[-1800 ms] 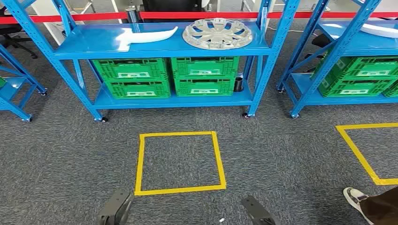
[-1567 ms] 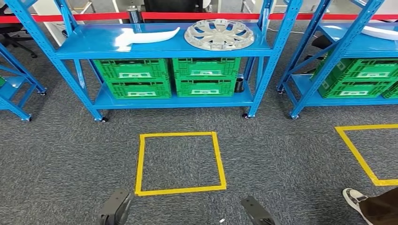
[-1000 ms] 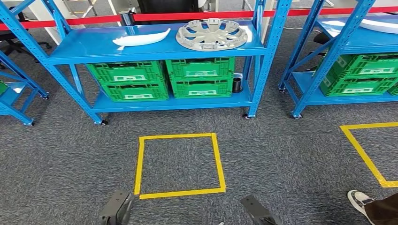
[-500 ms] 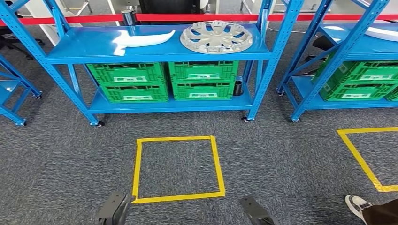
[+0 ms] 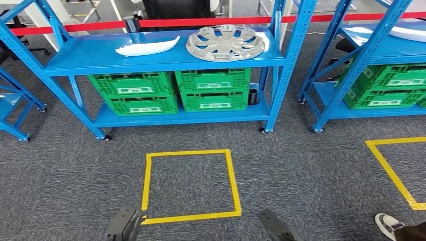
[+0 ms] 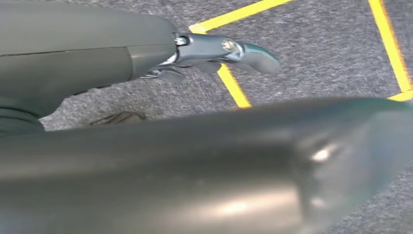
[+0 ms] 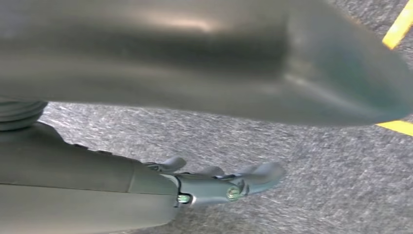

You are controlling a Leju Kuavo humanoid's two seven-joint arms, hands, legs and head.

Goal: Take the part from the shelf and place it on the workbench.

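Hands hang low: our left hand and right hand hold nothing, fingers loose. Far ahead of them, the wheel cover lies on the blue shelf.

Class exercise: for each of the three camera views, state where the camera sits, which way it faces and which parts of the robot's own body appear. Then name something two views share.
Head view: high on the body, facing forward and down at the blue metal shelf holding the silver wheel cover; both hands at the lower edge.
Left wrist view: behind the left hand, facing the floor.
Right wrist view: behind the right hand, facing the floor.
Shared: grey carpet and yellow floor tape.
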